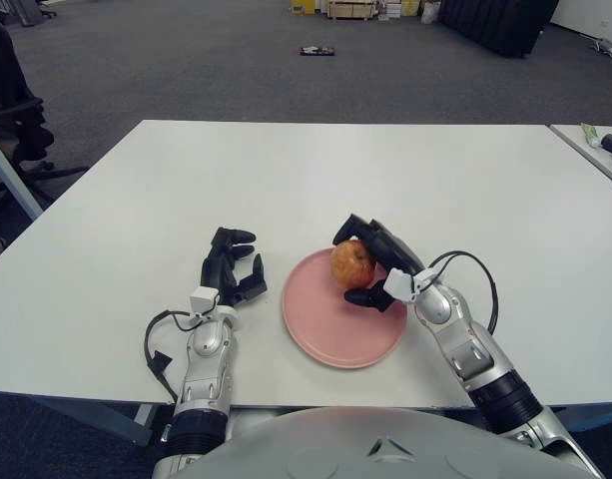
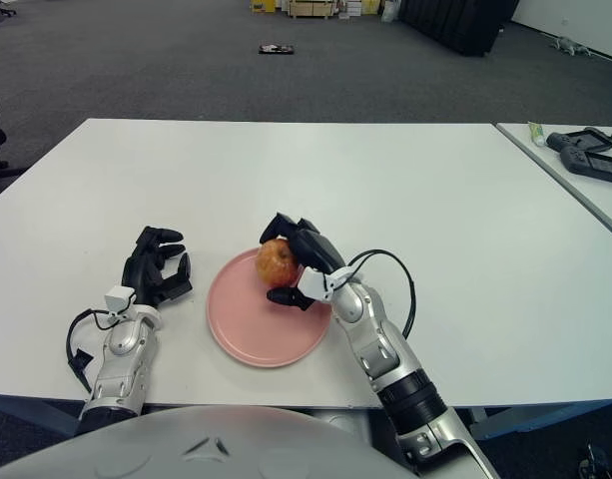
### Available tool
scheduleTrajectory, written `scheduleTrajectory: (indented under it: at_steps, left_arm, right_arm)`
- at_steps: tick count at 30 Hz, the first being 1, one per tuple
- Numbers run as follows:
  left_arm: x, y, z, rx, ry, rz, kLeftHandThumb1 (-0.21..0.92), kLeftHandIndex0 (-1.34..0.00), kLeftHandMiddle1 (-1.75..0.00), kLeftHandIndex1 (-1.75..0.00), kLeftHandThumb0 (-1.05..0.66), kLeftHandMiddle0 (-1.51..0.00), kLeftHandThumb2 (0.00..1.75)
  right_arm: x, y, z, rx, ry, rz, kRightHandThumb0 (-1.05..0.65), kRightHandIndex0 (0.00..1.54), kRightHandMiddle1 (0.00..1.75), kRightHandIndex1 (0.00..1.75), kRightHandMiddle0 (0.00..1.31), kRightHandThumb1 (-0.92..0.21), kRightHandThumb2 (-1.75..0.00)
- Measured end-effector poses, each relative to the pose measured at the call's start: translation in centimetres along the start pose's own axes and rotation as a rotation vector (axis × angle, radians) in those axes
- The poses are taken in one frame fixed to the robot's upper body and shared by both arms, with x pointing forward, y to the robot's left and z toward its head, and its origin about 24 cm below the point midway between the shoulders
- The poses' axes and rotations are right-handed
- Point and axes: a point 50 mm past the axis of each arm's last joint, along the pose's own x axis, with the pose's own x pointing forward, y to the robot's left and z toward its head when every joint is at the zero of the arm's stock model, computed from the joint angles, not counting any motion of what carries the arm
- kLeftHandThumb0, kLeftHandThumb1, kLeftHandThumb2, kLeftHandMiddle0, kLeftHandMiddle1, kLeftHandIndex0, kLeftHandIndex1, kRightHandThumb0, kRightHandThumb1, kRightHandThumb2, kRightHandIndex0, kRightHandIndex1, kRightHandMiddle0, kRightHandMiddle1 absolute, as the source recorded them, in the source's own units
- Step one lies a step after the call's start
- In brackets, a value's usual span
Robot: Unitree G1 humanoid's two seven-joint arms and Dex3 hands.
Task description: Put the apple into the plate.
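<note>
Over the pink plate (image 1: pixel 330 324), the right hand (image 1: pixel 370 267) grips the apple (image 1: pixel 352 263); lower gently before loosening fingers.

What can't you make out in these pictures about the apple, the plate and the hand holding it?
- Whether the apple touches the plate: its underside is hidden in both views.
- The apple's right side: covered by the right hand in both views.
- Plate rim under that hand: hidden.
- Left hand, left of the plate: palm faces away.

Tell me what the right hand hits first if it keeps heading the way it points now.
Probably the pink plate: the right hand, shut on the apple, points left and down over it. Height above it is unclear.
</note>
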Motion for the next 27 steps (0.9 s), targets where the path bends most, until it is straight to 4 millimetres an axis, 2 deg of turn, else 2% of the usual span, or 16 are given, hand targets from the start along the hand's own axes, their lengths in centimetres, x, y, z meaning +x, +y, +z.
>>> scheduleTrajectory:
  at_steps: [15,20,22,23,24,25,27]
  left_arm:
    - [-0.1,0.0,0.0,-0.014,-0.014,-0.006,0.43,-0.31,-1.7,-1.75,-0.01,-0.54,1.19]
    - [-0.1,0.0,-0.1,-0.014,-0.016,-0.006,0.43,-0.32,-1.69,-1.75,-0.01,-0.54,1.19]
    - [-0.1,0.0,-0.1,-0.014,-0.015,-0.006,0.44,-0.31,-1.68,-1.75,-0.01,-0.54,1.17]
    - [-0.1,0.0,-0.1,-0.014,-0.015,-0.006,0.44,-0.31,-1.68,-1.75,-0.01,-0.54,1.17]
    - [-0.1,0.0,-0.1,-0.013,-0.015,-0.006,0.44,-0.31,-1.68,-1.75,-0.01,-0.54,1.16]
    - [-0.1,0.0,-0.1,-0.013,-0.015,-0.006,0.45,-0.3,-1.68,-1.75,-0.01,-0.54,1.16]
    - [-0.1,0.0,-0.1,-0.01,-0.012,-0.006,0.45,-0.3,-1.67,-1.75,-0.01,-0.54,1.16]
  right_arm:
    - [0.8,0.9,0.5,-0.111,-0.012,0.113,-0.01,0.62,1.44,1.75,0.73,-0.18,-1.37]
    - [0.9,1.0,0.7,-0.164,-0.016,0.141,-0.01,0.64,1.41,1.75,0.69,-0.22,-1.33]
    - [1.0,1.0,0.8,-0.211,-0.018,0.158,-0.01,0.51,1.49,1.75,0.54,-0.39,-1.15]
    - [1.0,1.0,0.8,-0.236,-0.019,0.164,-0.01,0.48,1.51,1.75,0.51,-0.42,-1.12]
    - [1.0,1.0,0.8,-0.266,-0.023,0.171,-0.1,0.36,1.5,1.66,0.39,-0.41,-1.1]
    - [1.0,0.9,0.8,-0.289,-0.029,0.176,-0.25,0.23,1.41,1.45,0.25,-0.35,-1.12]
    - [1.0,0.9,0.9,-0.346,-0.042,0.193,-0.42,0.09,1.31,1.22,0.1,-0.28,-1.14]
